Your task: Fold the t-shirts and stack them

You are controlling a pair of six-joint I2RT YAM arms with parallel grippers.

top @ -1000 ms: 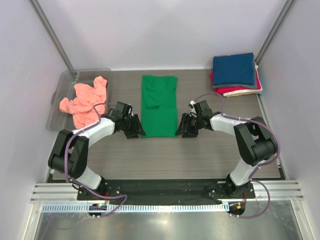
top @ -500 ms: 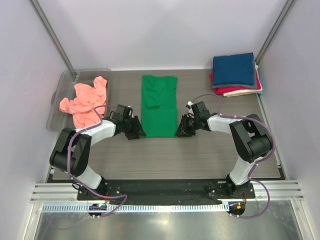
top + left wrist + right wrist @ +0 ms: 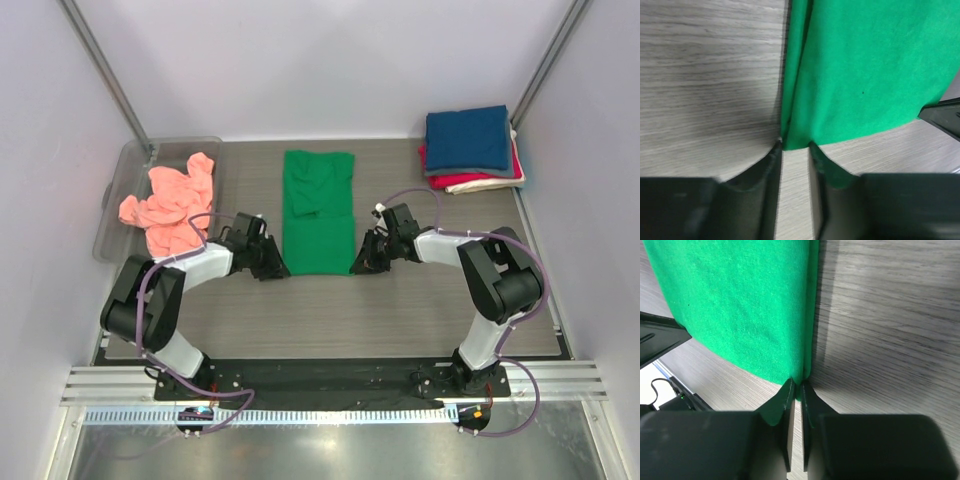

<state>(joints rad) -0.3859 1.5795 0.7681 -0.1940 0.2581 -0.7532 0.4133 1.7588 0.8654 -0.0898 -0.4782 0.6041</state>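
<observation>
A grey wood-grain table fills the frame. At its centre lies one bright green t-shirt, soft knit folded into a long rectangle. At upper left, one clear plastic bin holds one crumpled salmon-pink tee. At upper right, three folded squares are stacked: navy tee on top, then red tee and cream tee. Two black grippers sit at the green shirt's lower corners: the right gripper pinches the hem, while the left gripper stands narrowly parted around the corner.
</observation>
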